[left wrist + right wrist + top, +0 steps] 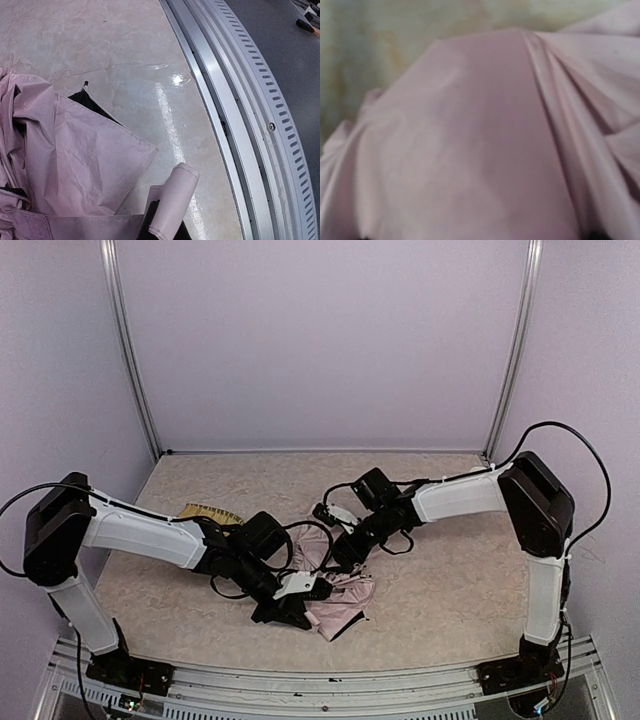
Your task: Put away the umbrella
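Gathering the loose canopy into a tight bundle looks like the step in hand. It should go best if one arm pins the cloth while the other presses the slack toward the shaft, working slowly so the thin fabric neither slides out nor snags on a rib.

The umbrella [342, 608] lies crumpled on the surface [450, 580], to the right of the yellow tray [212, 512] and nearer the arm bases than the tray is. The left gripper [292, 615] is clenched at the umbrella's tray-side edge, with what looks like the strap tab pinched in it. The right gripper [345, 548] is down at the canopy's far part, further right of the tray. Its wrist view is filled with blurred pink cloth, but the gripper is spread wide (a firm hold is worth confirming before any pull).

The umbrella is pale pink, thin and creased, folded over itself in flat panels with sharp edges. Black shows beneath the cloth, and a small black rib tip [86, 85] pokes out at one edge. What looks like the strap tab [172, 200] is pinched in the left gripper's fingers, wrapped round nothing, so I judge the tidying far from finished.
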Controlling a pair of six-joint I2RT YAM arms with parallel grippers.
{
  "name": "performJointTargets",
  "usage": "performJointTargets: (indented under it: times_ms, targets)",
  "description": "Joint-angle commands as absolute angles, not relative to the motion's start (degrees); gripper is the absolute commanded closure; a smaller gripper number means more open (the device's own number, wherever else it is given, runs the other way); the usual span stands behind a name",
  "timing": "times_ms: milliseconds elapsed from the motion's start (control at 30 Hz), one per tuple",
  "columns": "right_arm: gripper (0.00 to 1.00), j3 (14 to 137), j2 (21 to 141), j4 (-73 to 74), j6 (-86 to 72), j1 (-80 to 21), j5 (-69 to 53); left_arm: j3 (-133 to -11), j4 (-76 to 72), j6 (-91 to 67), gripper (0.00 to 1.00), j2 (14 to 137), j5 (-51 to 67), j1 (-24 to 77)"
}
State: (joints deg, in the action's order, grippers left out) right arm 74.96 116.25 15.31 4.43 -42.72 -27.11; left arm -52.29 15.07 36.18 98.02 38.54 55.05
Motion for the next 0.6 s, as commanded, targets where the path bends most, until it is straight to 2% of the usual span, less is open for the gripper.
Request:
performJointTargets:
  times_ms: [0,167,233,267,333,433,567]
  targets:
    - [0.20,74.77,120.40,18.41,5.72,-42.64,-14.83,-51.47,14.36,35.29,1.00,95.92,37.36,54.58]
    - [0.60,75.76,119.33,17.88,7.91,-42.36,-11.03,-50.43,10.98,34.27,1.00,95.22,35.55,53.92]
    - [0.72,76.39,117.64,17.04,8.95,-41.70,-10.11,-50.06,8.23,33.59,1.00,95.02,34.70,53.02]
    - [0.75,76.84,116.81,16.54,9.41,-41.15,-9.84,-49.91,6.04,32.95,0.97,95.01,33.88,52.47]
    - [0.81,78.07,115.27,15.50,10.74,-40.01,-9.21,-49.60,0.89,30.87,0.85,94.73,31.41,51.19]
    - [0.90,80.08,112.96,13.65,14.23,-38.78,-5.91,-49.09,-6.60,27.32,0.54,93.06,29.77,48.49]
    - [0.99,82.73,110.40,9.78,21.93,-37.18,3.03,-45.16,-13.50,27.07,0.32,87.41,33.45,45.19]
